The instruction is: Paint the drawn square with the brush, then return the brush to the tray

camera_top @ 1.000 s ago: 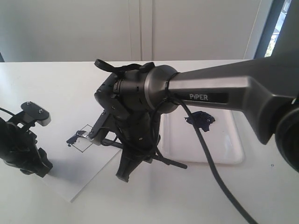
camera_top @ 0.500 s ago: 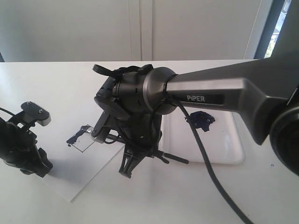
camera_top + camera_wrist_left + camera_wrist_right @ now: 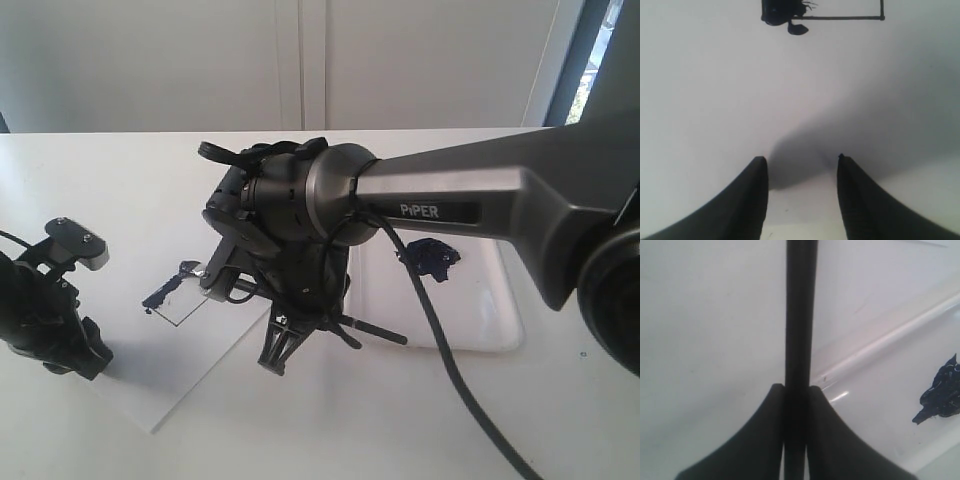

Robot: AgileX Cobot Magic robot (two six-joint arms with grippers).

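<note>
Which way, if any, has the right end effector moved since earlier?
Yes: the right end effector, gripping the thin black-handled paintbrush, shifted slightly up-view, away from the flat white paper sheet's near edge.

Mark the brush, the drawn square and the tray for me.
brush (image 3: pixel 801 315): right wrist view, on the black handle.
drawn square (image 3: pixel 179 305): exterior view, middle of the outline.
tray (image 3: pixel 470 300): exterior view, bare floor.
</note>
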